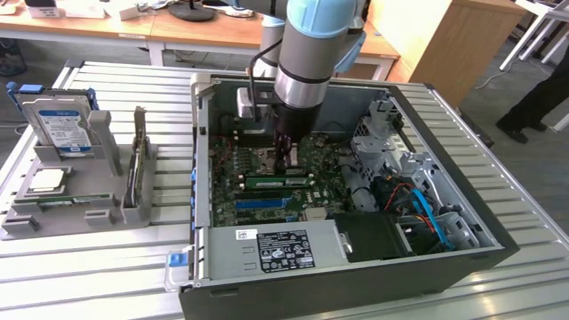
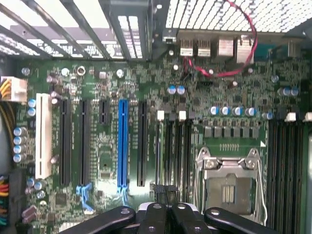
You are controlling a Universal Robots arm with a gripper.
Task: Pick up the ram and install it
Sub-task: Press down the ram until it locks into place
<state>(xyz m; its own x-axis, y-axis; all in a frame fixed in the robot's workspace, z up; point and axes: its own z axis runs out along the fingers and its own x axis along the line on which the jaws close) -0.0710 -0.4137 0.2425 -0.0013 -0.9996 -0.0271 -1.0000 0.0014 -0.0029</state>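
Note:
The ram (image 1: 276,181), a narrow green stick with a white sticker, stands on edge in a memory slot on the motherboard (image 1: 266,200) inside the open computer case (image 1: 462,220). My gripper (image 1: 286,165) reaches straight down into the case, its tip right at the stick's upper edge. In the wrist view the black fingers (image 2: 155,214) are pressed together, so the gripper (image 2: 165,195) is shut over the memory slots (image 2: 173,146). Just beside them the ram (image 2: 157,146) shows as a thin edge. I cannot tell whether the fingertips touch the stick.
A grey holder (image 1: 89,217) at the exterior view's left carries a hard drive (image 1: 62,130), a square processor chip (image 1: 49,180) and an upright card (image 1: 138,167). The processor socket (image 2: 229,187), the power supply (image 1: 284,250) and drive cages (image 1: 382,137) crowd the case. A person's legs (image 1: 538,93) stand at the far right.

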